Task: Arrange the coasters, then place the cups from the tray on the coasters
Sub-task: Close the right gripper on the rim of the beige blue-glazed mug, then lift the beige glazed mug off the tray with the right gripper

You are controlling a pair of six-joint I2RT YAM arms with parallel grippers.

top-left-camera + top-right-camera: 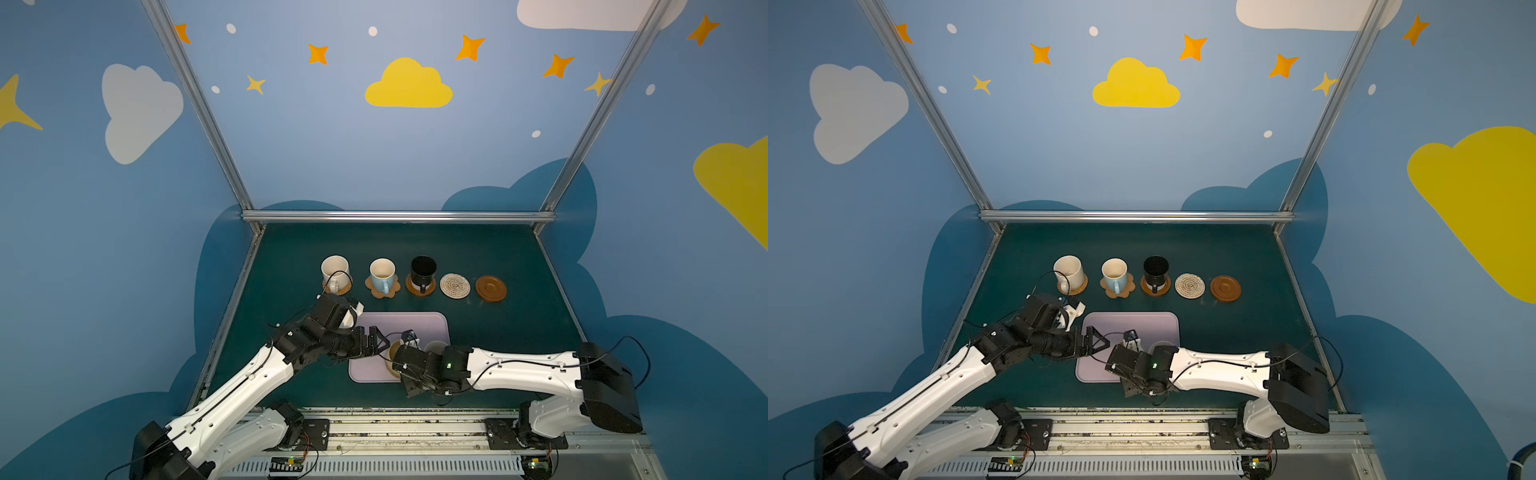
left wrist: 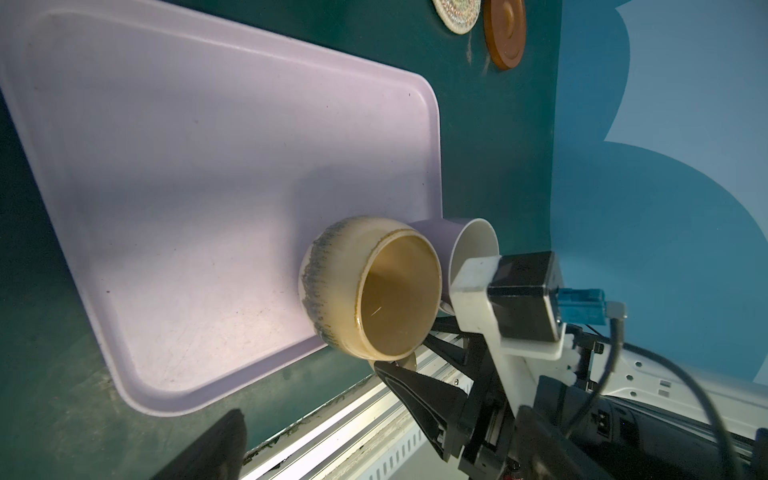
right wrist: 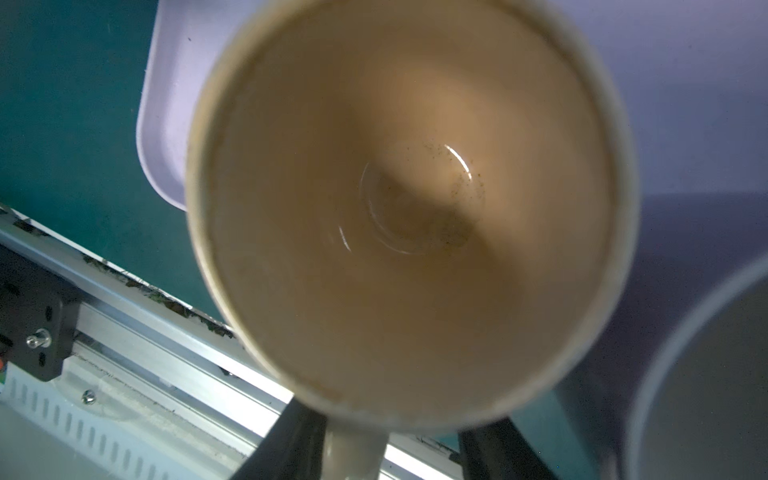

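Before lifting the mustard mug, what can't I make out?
- right gripper fingertips: under its wrist in both top views; behind the blurred rim of the mustard mug in the right wrist view.
- lilac mug handle: hidden by the mustard mug or right arm in the left wrist view; under that arm in both top views.
- tan woven coaster: mostly under the cream mug.

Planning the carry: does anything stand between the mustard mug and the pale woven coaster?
Nothing visible: only bare tray and table between mustard mug and pale woven coaster. The lilac mug stands close beside, off that line.
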